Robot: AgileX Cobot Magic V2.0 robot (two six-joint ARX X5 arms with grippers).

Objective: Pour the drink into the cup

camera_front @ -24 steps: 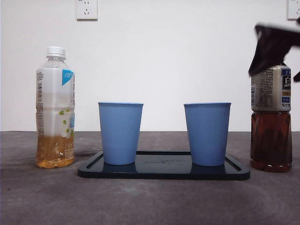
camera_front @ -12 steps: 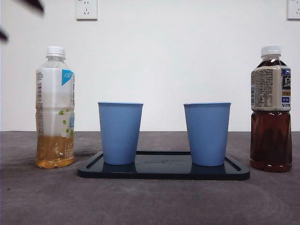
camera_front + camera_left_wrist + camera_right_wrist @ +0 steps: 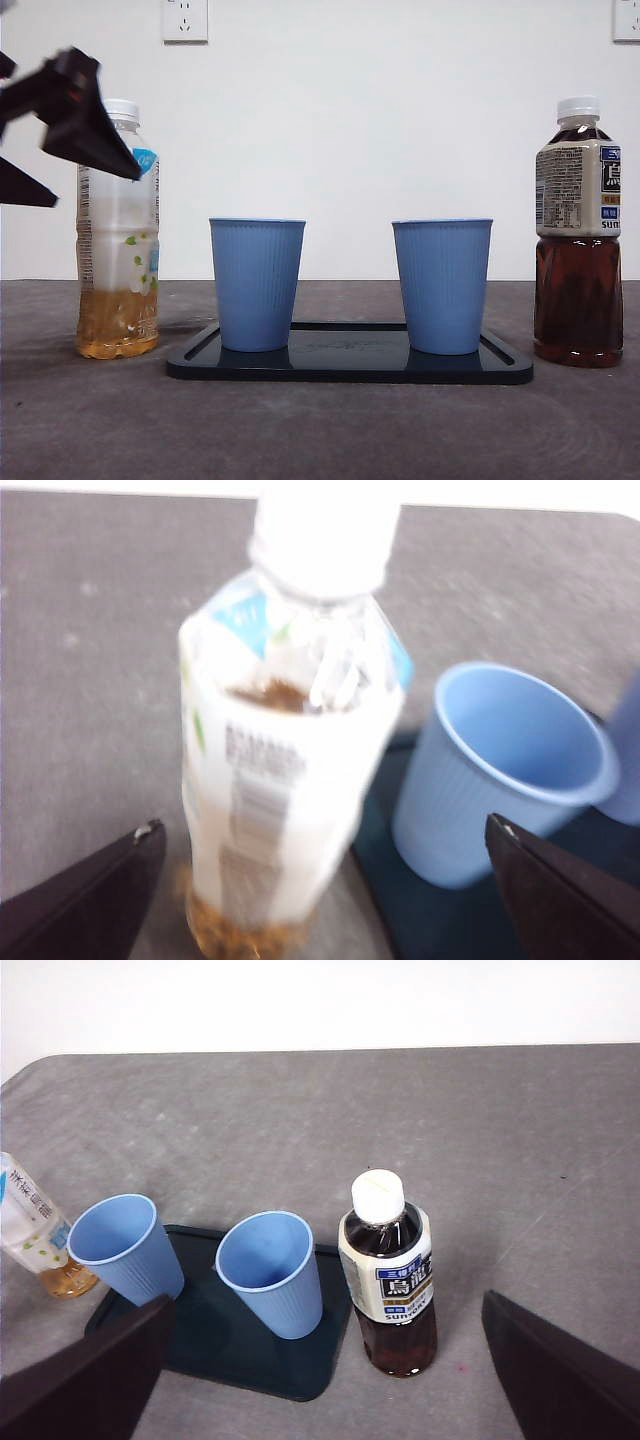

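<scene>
Tray (image 3: 350, 368) first, as the landmark: it lies dark and flat on the desk (image 3: 320, 430), nearest the front camera, and carries two blue ribbed paper cups, the left cup (image 3: 257, 284) and the right cup (image 3: 442, 285), both upright and apparently without drink in them. Just off the tray's left end stands the pale tea bottle (image 3: 118, 230), white cap on, with only a shallow amber layer at its base. Off the tray's right end stands the dark oolong bottle (image 3: 578, 232), also capped and nearly full.

The change is a swap of arms. A second ago a dark tool hung over the oolong bottle; half a second ago it was gone from the front view, and the right tool (image 3: 325, 1380) now sits high and back, jaws spread wide and holding nothing, looking down on the tray. Meanwhile the left tool (image 3: 55, 125) has come in at the pale bottle's shoulder, beside the tray's left end; its jaws stand wide apart on either side of the bottle, not yet touching it.

My reading: the pale bottle is the drink chosen, the grasp is imminent, and pouring has not begun. The cap looks closed, which would have to be dealt with.
</scene>
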